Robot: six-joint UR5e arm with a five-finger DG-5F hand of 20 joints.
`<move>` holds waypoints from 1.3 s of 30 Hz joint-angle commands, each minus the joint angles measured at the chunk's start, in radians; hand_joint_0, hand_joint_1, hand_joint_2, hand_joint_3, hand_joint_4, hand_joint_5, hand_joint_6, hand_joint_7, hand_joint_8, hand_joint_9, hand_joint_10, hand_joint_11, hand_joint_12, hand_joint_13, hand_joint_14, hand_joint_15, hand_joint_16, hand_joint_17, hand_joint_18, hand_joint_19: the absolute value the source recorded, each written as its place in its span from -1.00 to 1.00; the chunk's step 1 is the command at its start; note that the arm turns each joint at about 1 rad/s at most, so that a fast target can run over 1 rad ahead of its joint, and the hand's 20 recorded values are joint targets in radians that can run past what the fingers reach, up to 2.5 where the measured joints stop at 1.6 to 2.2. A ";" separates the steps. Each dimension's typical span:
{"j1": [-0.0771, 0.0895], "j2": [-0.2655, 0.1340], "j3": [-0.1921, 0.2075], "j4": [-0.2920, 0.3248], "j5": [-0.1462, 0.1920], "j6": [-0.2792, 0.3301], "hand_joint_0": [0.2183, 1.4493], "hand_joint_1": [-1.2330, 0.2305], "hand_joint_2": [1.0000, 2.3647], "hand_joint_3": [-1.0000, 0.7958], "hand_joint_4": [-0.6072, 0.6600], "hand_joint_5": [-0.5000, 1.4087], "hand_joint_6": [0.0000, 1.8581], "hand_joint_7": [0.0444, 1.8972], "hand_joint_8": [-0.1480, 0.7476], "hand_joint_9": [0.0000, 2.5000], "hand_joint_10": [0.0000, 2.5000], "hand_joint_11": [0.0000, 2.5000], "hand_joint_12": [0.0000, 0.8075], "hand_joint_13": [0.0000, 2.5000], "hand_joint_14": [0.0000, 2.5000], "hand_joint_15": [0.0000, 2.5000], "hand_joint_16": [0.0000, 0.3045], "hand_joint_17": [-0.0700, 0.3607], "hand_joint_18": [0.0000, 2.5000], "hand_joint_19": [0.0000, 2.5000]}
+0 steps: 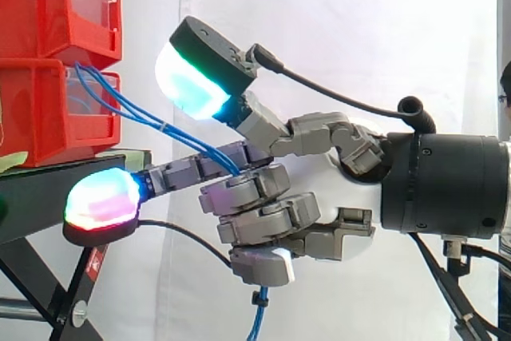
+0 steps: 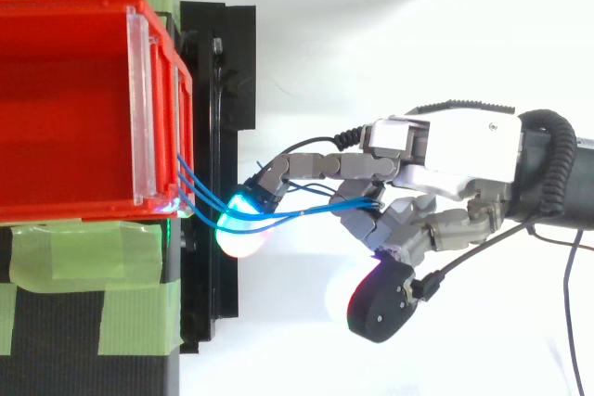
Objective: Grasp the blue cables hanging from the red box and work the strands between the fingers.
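Before a white curtain, the red box sits on a black stand, and the blue cables leave its front lip and slope down away from the box into the hand. The hand is just off the box's front, its lower fingers curled round the strands, whose ends hang out beneath them. One straight finger reaches back toward the box, its glowing pad just below the box's front edge.

Several thin blue cables leave the front of the lower red plastic box, slope down into the hand's curled fingers and dangle below.
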 commanded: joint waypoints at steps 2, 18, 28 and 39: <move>0.000 0.001 0.000 0.000 0.002 0.001 -0.22 -0.21 -1.00 -1.00 0.42 -0.35 -0.99 0.13 0.15 -0.24 1.00 0.64 0.23 0.02 1.00 0.12 -0.54 0.05 0.18 -0.19; -0.002 0.067 0.008 -0.124 0.008 0.017 -0.18 -0.23 -1.00 -1.00 0.38 -0.29 -0.99 0.22 0.11 -0.25 1.00 0.60 0.18 0.01 1.00 0.07 -0.58 0.00 0.16 -0.16; -0.002 0.067 0.013 -0.155 0.132 0.018 -0.16 -0.22 -1.00 -1.00 0.36 -0.26 -1.00 0.25 0.11 -0.26 1.00 0.59 0.17 0.00 1.00 0.08 -0.59 -0.03 0.15 -0.15; -0.011 0.067 0.089 -0.256 0.138 0.024 -0.11 -0.22 -1.00 -1.00 0.32 -0.24 -0.92 0.27 0.10 -0.27 1.00 0.58 0.13 -0.02 1.00 0.07 -0.61 -0.05 0.15 -0.10</move>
